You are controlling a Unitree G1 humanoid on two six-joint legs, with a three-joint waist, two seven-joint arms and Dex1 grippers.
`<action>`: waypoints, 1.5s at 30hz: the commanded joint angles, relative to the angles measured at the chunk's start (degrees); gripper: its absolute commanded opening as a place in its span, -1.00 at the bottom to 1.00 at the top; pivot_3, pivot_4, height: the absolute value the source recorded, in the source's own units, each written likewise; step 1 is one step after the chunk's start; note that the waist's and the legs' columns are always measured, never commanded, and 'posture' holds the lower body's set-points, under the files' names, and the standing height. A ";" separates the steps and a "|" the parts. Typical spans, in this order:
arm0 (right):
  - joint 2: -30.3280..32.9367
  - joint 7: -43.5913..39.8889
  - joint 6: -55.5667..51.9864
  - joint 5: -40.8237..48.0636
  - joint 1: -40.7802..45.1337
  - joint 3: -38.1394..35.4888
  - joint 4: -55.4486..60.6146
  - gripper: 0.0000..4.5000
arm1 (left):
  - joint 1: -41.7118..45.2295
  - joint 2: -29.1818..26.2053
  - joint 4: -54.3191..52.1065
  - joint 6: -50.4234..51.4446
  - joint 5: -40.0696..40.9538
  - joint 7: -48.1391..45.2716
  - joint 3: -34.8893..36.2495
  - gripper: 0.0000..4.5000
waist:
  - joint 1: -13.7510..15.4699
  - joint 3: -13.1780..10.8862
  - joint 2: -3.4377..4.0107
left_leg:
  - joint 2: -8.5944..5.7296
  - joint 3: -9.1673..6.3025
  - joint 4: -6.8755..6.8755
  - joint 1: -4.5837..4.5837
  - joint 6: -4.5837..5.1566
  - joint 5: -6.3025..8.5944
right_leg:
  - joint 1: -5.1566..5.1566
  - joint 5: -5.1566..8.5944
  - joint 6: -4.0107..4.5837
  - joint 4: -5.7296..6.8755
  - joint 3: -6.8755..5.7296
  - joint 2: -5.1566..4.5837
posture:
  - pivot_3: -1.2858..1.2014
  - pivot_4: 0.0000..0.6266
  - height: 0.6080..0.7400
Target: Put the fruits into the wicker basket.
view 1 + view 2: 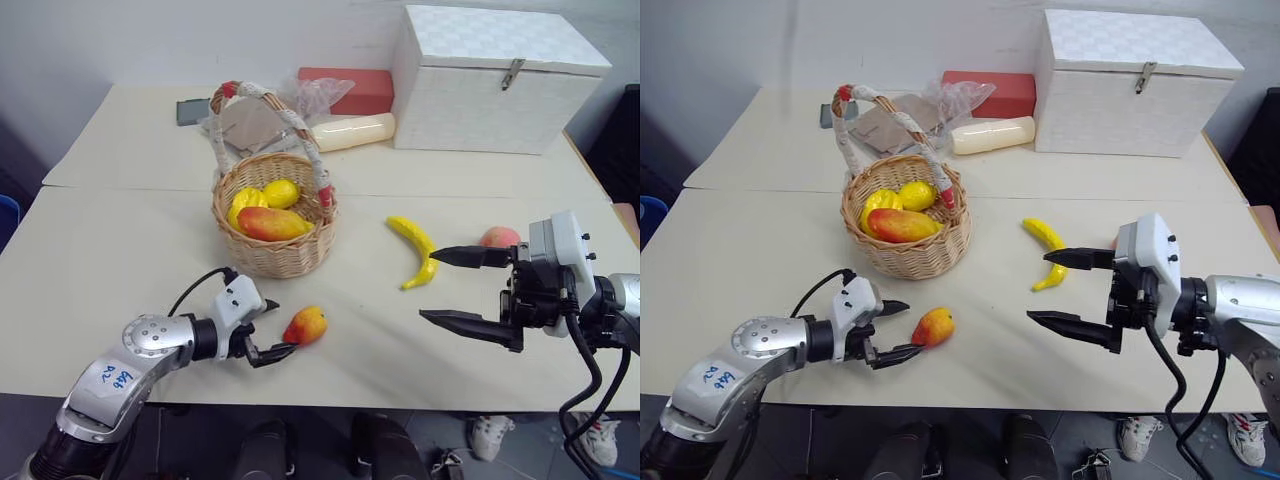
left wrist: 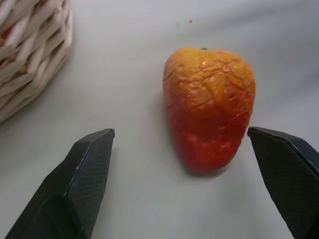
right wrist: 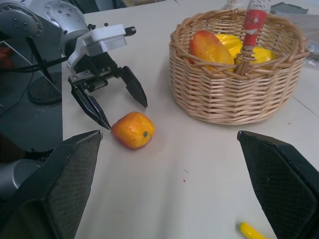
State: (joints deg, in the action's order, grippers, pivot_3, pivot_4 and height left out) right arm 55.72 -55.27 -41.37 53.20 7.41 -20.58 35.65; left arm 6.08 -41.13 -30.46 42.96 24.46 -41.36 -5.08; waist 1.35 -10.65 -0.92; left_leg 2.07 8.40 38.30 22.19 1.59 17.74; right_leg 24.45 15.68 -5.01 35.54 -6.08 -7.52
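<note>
While left jaws gape beside the mango [image 2: 209, 109], head view adds the peach [image 1: 499, 237]

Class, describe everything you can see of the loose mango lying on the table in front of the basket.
The mango is small and toy-like, orange-yellow at one end shading to deep red at the other, with a glossy skin covered in fine cracks. It lies on its side on the pale table, apart from the wicker basket. The left gripper is open around it, one finger on each side. The left wrist view shows a gap only between the left finger and fruit; elsewhere one tip looks very close.
</note>
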 commanded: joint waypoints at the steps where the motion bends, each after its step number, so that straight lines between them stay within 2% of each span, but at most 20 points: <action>1: 0.97 0.58 -0.88 2.36 1.54 -0.49 1.20 0.99 | -0.19 -0.45 0.03 -2.68 -0.03 -3.13 -1.94 1.00 | -0.02 0.00 0.00 | 0.00 0.00 0.00 0.00 0.00 0.00 | 0.00 0.00 0.00 0.00 -0.02 0.00 | 0.03 -0.52 1.00; 8: 1.68 2.07 -3.26 4.71 3.69 -0.44 1.92 0.99 | 4.09 5.44 5.33 -3.83 -4.12 -0.02 -7.32 1.00 | 0.09 0.00 -0.01 | -0.02 -0.01 0.02 0.00 0.05 -0.03 | -0.01 0.00 0.00 0.01 -0.03 0.00 | 0.03 -0.52 1.00; 14: 3.46 0.42 -4.30 7.22 3.28 -1.52 3.00 0.99 | 6.08 7.76 9.82 -7.14 -9.82 1.27 -11.69 1.00 | 0.16 0.01 -0.02 | -0.17 -0.03 0.03 0.01 0.17 -0.05 | -0.05 -0.03 -0.06 0.01 -0.04 -0.02 | 0.03 -0.52 1.00; 17: 3.73 0.24 -3.82 7.21 3.38 -1.15 2.86 1.00 | 6.33 8.03 10.07 -7.35 -9.33 0.46 -10.82 0.73 | 0.17 0.02 -0.03 | -0.16 -0.09 0.09 -0.01 0.39 0.06 | -0.13 -0.04 -0.08 0.00 -0.03 -0.08 | 0.03 -0.52 1.00; 21: 3.56 -1.06 -3.37 8.65 4.06 -1.25 2.94 1.00 | 4.83 5.64 8.76 -7.42 -8.77 -1.28 -8.74 0.17 | 0.04 0.02 -0.03 | -0.13 -0.11 0.09 0.00 0.35 0.05 | -0.13 -0.05 -0.09 -0.02 -0.01 -0.13 | 0.03 -0.52 1.00; 23: 3.64 -1.67 -3.22 9.18 4.71 -1.19 2.47 1.00 | 3.33 3.72 7.40 -7.58 -7.68 -2.72 -6.73 -0.03 | -0.26 0.02 -0.03 | -0.08 -0.09 0.09 -0.01 0.28 0.04 | -0.12 -0.05 -0.08 -0.03 -0.02 -0.11 | 0.03 -0.52 1.00; 25: 3.86 -2.41 -2.90 8.82 4.84 -1.01 2.08 1.00 | 2.23 2.30 6.37 -7.74 -6.69 -4.01 -5.22 -0.04 | -0.35 0.02 -0.03 | 0.00 -0.07 0.08 -0.02 0.22 0.04 | -0.11 -0.03 -0.06 -0.03 -0.03 -0.08 | 0.03 -0.52 1.00; 27: 3.88 -3.37 -2.29 7.90 5.21 -0.31 1.68 1.00 | -0.80 -1.77 4.23 -7.73 -4.25 -7.48 -0.94 -0.04 | -0.52 0.02 -0.03 | 0.02 -0.07 0.08 -0.01 0.23 0.05 | -0.09 -0.02 -0.04 -0.03 -0.04 -0.06 | 0.03 -0.52 1.00; 31: 3.44 -4.85 -1.31 6.65 6.80 0.92 0.03 1.00 | -6.37 -8.87 3.24 -8.02 1.92 -14.18 10.64 -0.04 | -1.21 0.01 -0.04 | 0.08 -0.08 0.00 0.00 0.17 0.07 | -0.03 0.02 0.04 -0.03 -0.02 -0.05 | 0.03 -0.52 1.00; 34: 2.88 -5.38 -1.16 6.35 8.61 2.18 -2.27 1.00 | -5.95 -15.16 6.14 -2.85 11.72 -22.43 23.29 -0.04 | -1.25 -0.03 -0.11 | 0.08 -0.10 0.02 0.04 0.18 0.07 | -0.01 0.03 0.05 -0.04 -0.02 -0.07 | 0.03 -0.52 1.00; 36: 2.58 -6.15 -1.45 6.96 9.43 2.62 -3.50 1.00 | -1.74 -19.38 10.76 0.28 16.75 -26.46 29.04 -0.04 | -1.22 -0.05 -0.13 | 0.09 -0.19 0.09 0.15 0.14 0.05 | 0.04 0.04 0.07 -0.03 -0.03 -0.07 | 0.03 -0.52 1.00; 39: 1.35 -5.50 0.43 4.22 10.59 3.75 -4.48 1.00 | 12.58 -21.91 17.56 3.28 20.60 -26.08 27.69 -0.04 | -0.78 -0.05 -0.13 | 0.05 -0.21 0.11 0.18 0.03 -0.01 | 0.03 0.04 0.07 -0.05 -0.15 -0.05 | 0.03 -0.52 1.00; 42: -0.73 -3.11 1.81 1.88 11.60 4.77 -5.08 1.00 | 32.94 -15.47 24.35 5.19 13.97 -17.40 15.98 -0.04 | 0.20 -0.04 -0.13 | -0.14 -0.13 0.09 0.16 0.09 -0.04 | 0.00 -0.04 -0.08 -0.03 -0.21 0.10 | 0.03 -0.52 1.00; 45: -2.04 -1.77 2.30 1.02 11.31 4.79 -4.56 1.00 | 44.28 -7.33 29.90 5.74 6.71 -9.40 7.59 -0.04 | 0.68 -0.04 -0.14 | -0.38 -0.07 0.14 0.17 0.26 -0.14 | -0.11 -0.22 -0.40 0.07 -0.17 0.08 | 0.03 -0.52 1.00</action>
State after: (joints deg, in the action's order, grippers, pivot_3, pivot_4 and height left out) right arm 53.86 -57.89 -40.11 54.43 18.89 -14.51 30.10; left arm 47.94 -50.43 -3.19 48.25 35.15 -54.91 6.48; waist 2.03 -10.68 -1.07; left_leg 1.67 8.40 38.45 22.39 1.91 17.59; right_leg 24.33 15.41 -5.49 35.60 -6.18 -7.43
